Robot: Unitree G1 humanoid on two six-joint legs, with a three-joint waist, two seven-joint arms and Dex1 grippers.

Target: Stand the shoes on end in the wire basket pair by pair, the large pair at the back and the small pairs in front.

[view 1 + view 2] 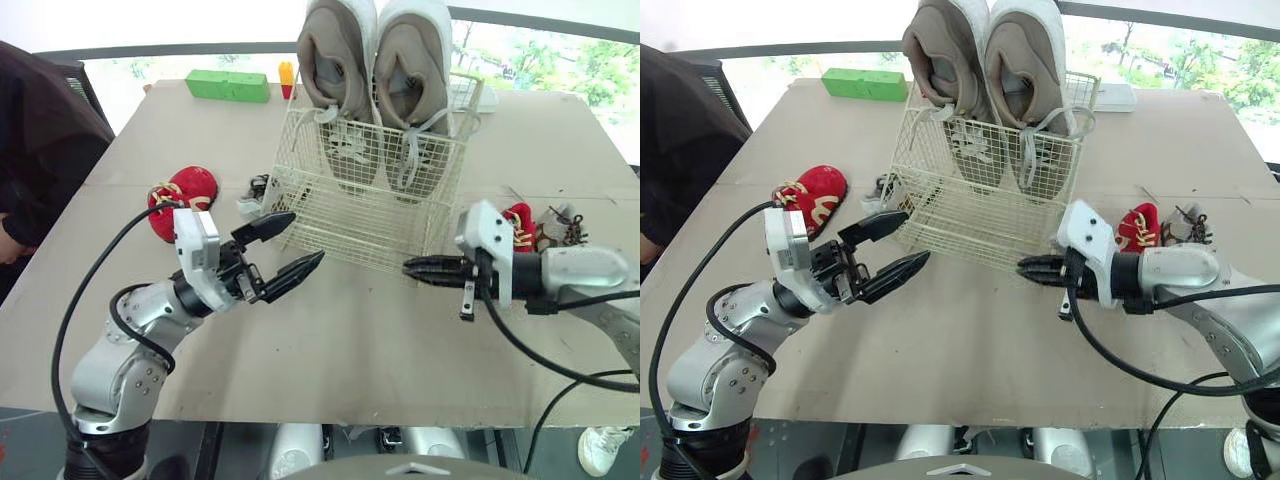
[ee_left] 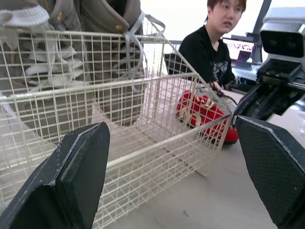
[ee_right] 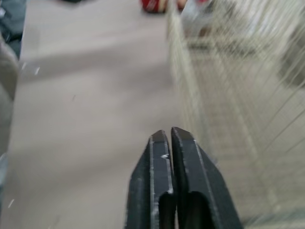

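Judging small pairs next: large grey sneakers point(image 1: 375, 60) stood at back of cream wire basket point(image 1: 340, 225), small red shoes point(image 1: 183, 195) lay on tabletop point(image 1: 350, 350) flanking it, needing a grasp; left end effector point(image 1: 303, 237) gaped empty, right end effector point(image 1: 412, 267) clenched empty.

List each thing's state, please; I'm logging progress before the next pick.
wire basket: upright, front part empty.
large pair: standing on end at the basket's back.
left red shoe: lying outside the basket.
right red shoe: lying outside the basket.
left gripper: open, empty.
right gripper: shut, empty.
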